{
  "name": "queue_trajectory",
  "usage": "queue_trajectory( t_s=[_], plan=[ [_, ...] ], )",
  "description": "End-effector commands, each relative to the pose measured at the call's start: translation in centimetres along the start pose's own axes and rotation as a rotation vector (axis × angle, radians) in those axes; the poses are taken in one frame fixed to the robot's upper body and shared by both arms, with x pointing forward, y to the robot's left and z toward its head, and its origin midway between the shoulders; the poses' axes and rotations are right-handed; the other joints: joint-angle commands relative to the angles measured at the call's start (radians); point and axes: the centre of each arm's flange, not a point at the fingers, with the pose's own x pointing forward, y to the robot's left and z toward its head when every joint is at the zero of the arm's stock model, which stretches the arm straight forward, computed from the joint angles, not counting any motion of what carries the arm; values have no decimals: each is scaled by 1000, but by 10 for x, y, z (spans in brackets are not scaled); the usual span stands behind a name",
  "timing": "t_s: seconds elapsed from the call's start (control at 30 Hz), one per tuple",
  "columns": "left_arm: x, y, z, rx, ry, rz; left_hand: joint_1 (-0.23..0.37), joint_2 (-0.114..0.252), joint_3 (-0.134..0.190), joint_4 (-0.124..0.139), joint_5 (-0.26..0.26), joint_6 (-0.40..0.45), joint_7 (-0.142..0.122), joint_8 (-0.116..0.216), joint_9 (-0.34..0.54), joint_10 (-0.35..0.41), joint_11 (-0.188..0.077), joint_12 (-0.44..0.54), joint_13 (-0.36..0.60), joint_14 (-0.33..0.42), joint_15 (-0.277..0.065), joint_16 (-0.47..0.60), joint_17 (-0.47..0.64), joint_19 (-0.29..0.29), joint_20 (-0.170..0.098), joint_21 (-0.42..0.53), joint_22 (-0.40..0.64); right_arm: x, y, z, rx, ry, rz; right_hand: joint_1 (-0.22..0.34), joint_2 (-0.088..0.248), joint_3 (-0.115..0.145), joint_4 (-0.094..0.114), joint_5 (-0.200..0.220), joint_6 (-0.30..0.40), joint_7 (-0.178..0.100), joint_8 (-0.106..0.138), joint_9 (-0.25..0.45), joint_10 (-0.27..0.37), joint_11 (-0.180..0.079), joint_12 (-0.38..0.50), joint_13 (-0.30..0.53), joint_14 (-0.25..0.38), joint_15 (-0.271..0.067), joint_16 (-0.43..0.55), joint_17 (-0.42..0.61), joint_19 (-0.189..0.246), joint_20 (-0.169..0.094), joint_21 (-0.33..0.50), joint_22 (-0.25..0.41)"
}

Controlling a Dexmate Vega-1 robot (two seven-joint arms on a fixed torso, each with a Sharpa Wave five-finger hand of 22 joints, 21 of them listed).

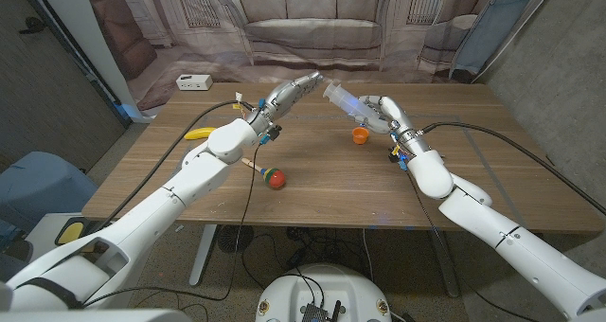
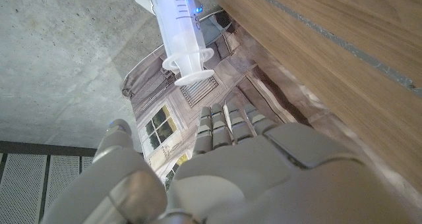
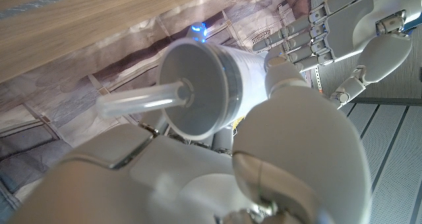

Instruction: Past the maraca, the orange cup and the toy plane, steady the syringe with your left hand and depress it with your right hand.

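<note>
- A wooden surface stands before a printed backdrop of a sofa and panelled walls, which runs across the top of the head view.
- The syringe is in the air above the far middle of the surface, upper centre of the head view, tilted, with its barrel in the right hand.
- The right hand is clamped round the syringe barrel; in the right wrist view the nozzle end of the barrel faces the camera, with the hand's fingers wrapped under and beside it.
- The left hand reaches toward the syringe from the left, fingers straight and apart, holding nothing; in the left wrist view the fingertips lie just below the syringe's flange, with a gap between them.
- The orange cup stands on the surface just below the right hand.
- The maraca, red and green with a wooden handle, lies on the surface left of centre.
- A yellow toy plane, partly hidden by the left arm, lies toward the left edge.
- A white power strip sits at the far left corner.
</note>
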Motion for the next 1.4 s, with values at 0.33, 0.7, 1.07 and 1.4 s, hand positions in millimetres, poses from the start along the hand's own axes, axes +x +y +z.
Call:
queue_trajectory(
  t_s=[0.33, 0.7, 1.07, 1.4],
  plan=[
    [-27, 34, 1, -4, 0, 146, 7, 7, -2, -1, -2, -2, 0, 5, 2, 1, 4, 1, 1, -3, 3, 2, 4, -3, 1, 1, 3, -4, -3, -3, -23, 20, 9, 41, 89, 155, 145, 5, 99, -89, 2, 6, 40, -38, -1, 3, 52, -116, -5, 5, -9, -37, 11, 0],
    [-40, 47, -3, -22, -3, 210, 7, 7, -2, -1, -2, -1, -1, 5, 2, 1, 3, 1, 1, -2, 3, 2, 4, -2, 0, 2, 3, -7, -4, 0, -40, 29, 15, 40, 90, 153, 144, 4, 99, -89, 1, 6, 40, -38, -1, 3, 50, -112, -6, 7, -12, -36, 17, 0],
    [-42, 45, -8, -38, 4, 205, 7, 7, -2, -1, -2, -2, 0, 5, 2, 1, 4, 1, 1, -1, 3, 3, 4, -2, 0, 2, 3, -8, -3, 0, -56, 41, 28, 37, 90, 151, 145, 4, 98, -90, 0, 6, 43, -36, 0, 4, 51, -111, -6, 9, -15, -36, 23, 0],
    [-42, 43, -12, -48, 11, 195, 8, 7, -2, -1, -2, -2, 0, 5, 2, 1, 2, 1, 1, -2, 3, 3, 4, -3, 2, 2, 3, -8, 3, -1, -68, 54, 60, 38, 87, 150, 142, 4, 101, -96, 1, 6, 39, -42, -2, 3, 36, -104, -14, 9, -29, -27, 25, -1]
  ],
)
